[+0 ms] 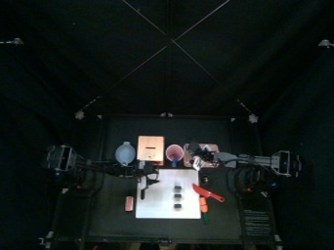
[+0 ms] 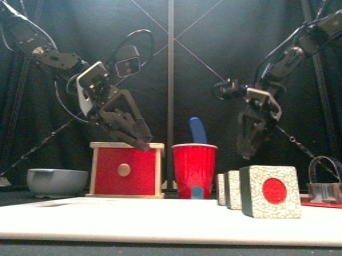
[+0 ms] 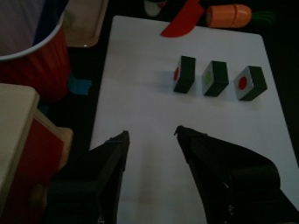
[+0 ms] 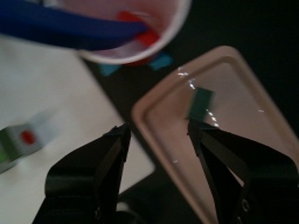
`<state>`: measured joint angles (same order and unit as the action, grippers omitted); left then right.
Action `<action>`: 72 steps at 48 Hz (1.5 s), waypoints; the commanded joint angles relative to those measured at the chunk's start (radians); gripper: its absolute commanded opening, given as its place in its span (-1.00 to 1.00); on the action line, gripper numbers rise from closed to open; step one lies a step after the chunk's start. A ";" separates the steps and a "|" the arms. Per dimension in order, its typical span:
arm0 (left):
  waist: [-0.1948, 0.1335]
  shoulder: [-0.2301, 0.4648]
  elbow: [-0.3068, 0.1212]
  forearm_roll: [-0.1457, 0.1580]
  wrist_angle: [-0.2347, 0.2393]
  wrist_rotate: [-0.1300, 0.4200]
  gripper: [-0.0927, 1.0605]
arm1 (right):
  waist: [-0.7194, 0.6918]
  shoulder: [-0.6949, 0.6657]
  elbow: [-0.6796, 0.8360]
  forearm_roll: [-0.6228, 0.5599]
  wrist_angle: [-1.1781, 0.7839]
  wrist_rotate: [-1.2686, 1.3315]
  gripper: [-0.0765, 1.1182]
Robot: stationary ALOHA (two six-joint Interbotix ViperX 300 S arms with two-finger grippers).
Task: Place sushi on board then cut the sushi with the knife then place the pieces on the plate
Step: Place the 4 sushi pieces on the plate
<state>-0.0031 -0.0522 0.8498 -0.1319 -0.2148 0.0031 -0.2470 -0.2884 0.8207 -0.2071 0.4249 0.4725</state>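
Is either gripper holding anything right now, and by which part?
Nothing is held. The left gripper hangs open above the white board, and the right gripper hangs open above the pink tray.

I record a white cutting board (image 3: 176, 122). On it, three sushi pieces (image 3: 215, 78): dark green sides, white faces, red centres on two, a green centre on the middle one. Behind the board: red cup (image 2: 195, 168), blue knife (image 2: 198, 130), pale wooden box (image 2: 127, 170) with red drawer front, blue-grey bowl (image 2: 58, 181).

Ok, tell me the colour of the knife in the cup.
The knife is blue, best seen in the front view.
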 commanded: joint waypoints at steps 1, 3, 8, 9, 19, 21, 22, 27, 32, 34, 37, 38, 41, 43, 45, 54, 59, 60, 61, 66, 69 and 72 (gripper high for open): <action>0.000 -0.006 -0.014 0.000 -0.005 0.000 0.62 | 0.097 -0.029 -0.029 0.018 -0.015 -0.002 0.61; 0.000 -0.006 -0.012 0.000 -0.005 0.000 0.62 | 0.140 -0.026 -0.034 0.028 -0.023 -0.002 0.61; 0.000 -0.006 -0.012 0.000 -0.005 0.000 0.62 | 0.222 -0.015 -0.044 0.040 -0.058 -0.002 0.61; 0.000 -0.005 -0.012 0.000 -0.005 -0.002 0.62 | 0.238 -0.012 -0.046 0.040 -0.067 -0.002 0.61; 0.003 -0.005 -0.012 0.000 -0.005 0.000 0.62 | 0.319 0.044 -0.071 0.051 -0.140 -0.002 0.61; 0.005 -0.006 -0.011 0.000 -0.005 0.000 0.62 | 0.327 0.061 -0.077 0.054 -0.152 -0.002 0.61; 0.005 -0.005 -0.011 -0.002 -0.005 0.000 0.62 | 0.331 0.071 -0.080 0.055 -0.160 -0.002 0.61; 0.005 -0.005 -0.011 -0.002 0.002 0.000 0.62 | 0.356 0.114 -0.101 0.063 -0.186 -0.003 0.61; 0.005 -0.005 -0.011 0.000 0.008 0.000 0.62 | 0.360 0.152 -0.121 0.060 -0.189 -0.003 0.61; 0.006 -0.005 -0.011 -0.002 0.008 0.000 0.62 | 0.359 0.167 -0.124 0.060 -0.190 -0.003 0.61; 0.006 -0.003 -0.011 0.000 0.008 0.000 0.62 | 0.356 0.196 -0.129 0.055 -0.193 -0.003 0.61; 0.006 -0.003 -0.011 0.000 0.008 0.000 0.62 | 0.356 0.204 -0.130 0.055 -0.193 -0.003 0.61; 0.006 -0.002 -0.011 0.000 0.008 0.000 0.62 | 0.354 0.230 -0.135 0.052 -0.193 -0.003 0.61; 0.006 -0.002 -0.011 0.000 0.008 0.000 0.62 | 0.354 0.247 -0.138 0.049 -0.193 -0.003 0.61; 0.006 -0.002 -0.009 0.000 0.008 0.000 0.62 | 0.354 0.259 -0.143 0.046 -0.193 -0.005 0.61; 0.006 -0.002 -0.008 -0.002 0.008 0.000 0.62 | 0.350 0.296 -0.149 0.025 -0.192 -0.003 0.60; 0.006 -0.002 -0.006 -0.002 0.008 0.000 0.62 | 0.337 0.316 -0.150 0.023 -0.190 -0.002 0.55; 0.006 -0.002 -0.006 -0.002 0.008 0.000 0.62 | 0.334 0.319 -0.150 0.023 -0.192 -0.002 0.54; 0.006 -0.002 -0.005 -0.002 0.008 0.000 0.62 | 0.331 0.322 -0.150 0.025 -0.190 -0.002 0.52; 0.006 -0.002 -0.005 -0.002 0.008 0.000 0.62 | 0.321 0.337 -0.155 0.026 -0.193 -0.002 0.39; 0.006 -0.002 -0.003 0.000 0.008 0.000 0.62 | 0.313 0.342 -0.161 0.026 -0.193 -0.002 0.27; 0.005 -0.002 -0.002 -0.002 0.008 0.000 0.62 | 0.308 0.339 -0.163 0.028 -0.187 -0.002 0.18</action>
<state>-0.0015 -0.0491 0.8560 -0.1335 -0.2025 0.0015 0.0721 0.0767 0.6796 -0.1825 0.2393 0.4694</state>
